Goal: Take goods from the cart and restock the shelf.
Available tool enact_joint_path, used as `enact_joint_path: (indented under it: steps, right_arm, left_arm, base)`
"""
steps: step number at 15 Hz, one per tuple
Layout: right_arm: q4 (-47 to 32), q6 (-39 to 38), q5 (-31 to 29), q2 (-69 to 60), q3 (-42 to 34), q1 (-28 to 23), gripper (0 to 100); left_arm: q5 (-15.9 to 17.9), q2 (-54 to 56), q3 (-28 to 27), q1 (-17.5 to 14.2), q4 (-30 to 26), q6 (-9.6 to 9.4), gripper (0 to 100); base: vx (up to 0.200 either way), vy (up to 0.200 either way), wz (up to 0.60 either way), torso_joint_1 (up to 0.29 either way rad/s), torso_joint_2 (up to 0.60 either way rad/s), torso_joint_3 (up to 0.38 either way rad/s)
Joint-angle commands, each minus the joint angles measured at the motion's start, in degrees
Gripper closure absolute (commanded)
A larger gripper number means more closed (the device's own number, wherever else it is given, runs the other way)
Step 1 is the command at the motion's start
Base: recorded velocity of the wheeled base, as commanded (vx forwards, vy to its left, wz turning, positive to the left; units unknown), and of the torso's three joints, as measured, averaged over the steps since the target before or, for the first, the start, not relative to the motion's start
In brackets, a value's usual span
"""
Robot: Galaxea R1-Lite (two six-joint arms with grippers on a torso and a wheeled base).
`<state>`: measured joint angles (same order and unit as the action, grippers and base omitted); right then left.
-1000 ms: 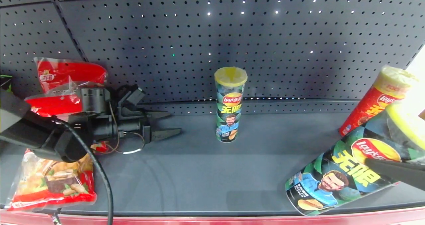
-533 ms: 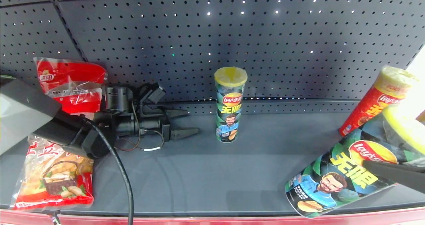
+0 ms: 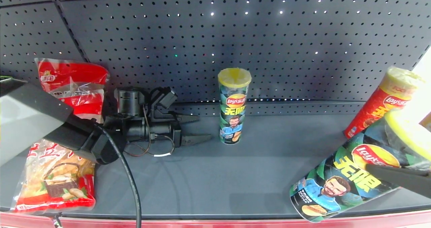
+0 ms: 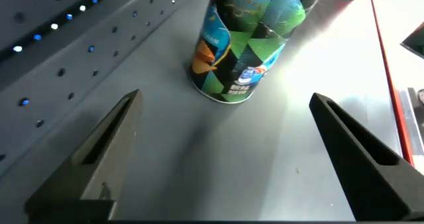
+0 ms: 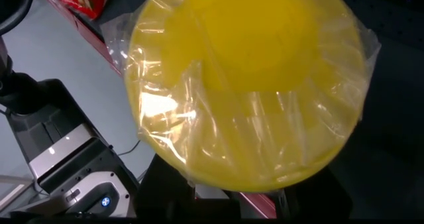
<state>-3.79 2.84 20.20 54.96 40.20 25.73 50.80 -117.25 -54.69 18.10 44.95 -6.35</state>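
1. Hovering my left claw (image 3: 203, 128), spread wide, beside the upright green can (image 3: 232, 117) on the shelf (image 3: 202, 181).
2. My right claw (image 3: 377, 169) grips a second green can (image 3: 350, 174), tilted at the shelf's front edge.

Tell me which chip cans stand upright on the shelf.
The middle green can and the red can; the other green can is held tilted.

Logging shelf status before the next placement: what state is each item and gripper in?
Middle green can: upright, lidded.
Held green can: tilted, lidded.
Red can: upright, lidded.
Peanut bag: lying flat.
Red bag: propped against back panel.
Left gripper: open, empty.
Right gripper: shut on the tilted can.
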Motion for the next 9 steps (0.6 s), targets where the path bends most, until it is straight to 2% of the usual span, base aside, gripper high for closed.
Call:
enact_joint_path:
  steps: [1, 4, 6, 8, 9]
  right_arm:
    - [0.0, 0.1, 0.1, 0.1, -0.3, 0.0, 100]
    - [0.0, 0.1, 0.0, 0.1, -0.7, 0.0, 100]
    - [0.0, 0.1, 0.0, 0.0, -0.6, 0.0, 100]
    - [0.0, 0.0, 0.0, -0.1, -0.7, 0.0, 100]
    - [0.0, 0.0, 0.0, -0.2, -0.7, 0.0, 100]
  left_arm:
    - [0.0, 0.0, 0.0, 1.0, 0.1, -0.06, 0]
    - [-0.2, -1.8, -1.9, 2.8, 0.1, 0.73, 0]
    - [-0.3, -5.5, -5.7, 4.5, 0.1, 0.90, 0]
    - [-0.6, -7.4, -5.8, 4.7, 1.7, 1.25, 0]
    - [-0.7, -8.3, -6.5, 5.3, 2.3, 2.04, 0]
  base:
    - [0.000, 0.000, 0.00, 0.000, 0.00, 0.000]
    - [0.000, 0.000, 0.00, 0.000, 0.00, 0.000]
    - [0.000, 0.000, 0.00, 0.000, 0.00, 0.000]
    - [0.000, 0.000, 0.00, 0.000, 0.00, 0.000]
    - [0.000, 0.000, 0.00, 0.000, 0.00, 0.000]
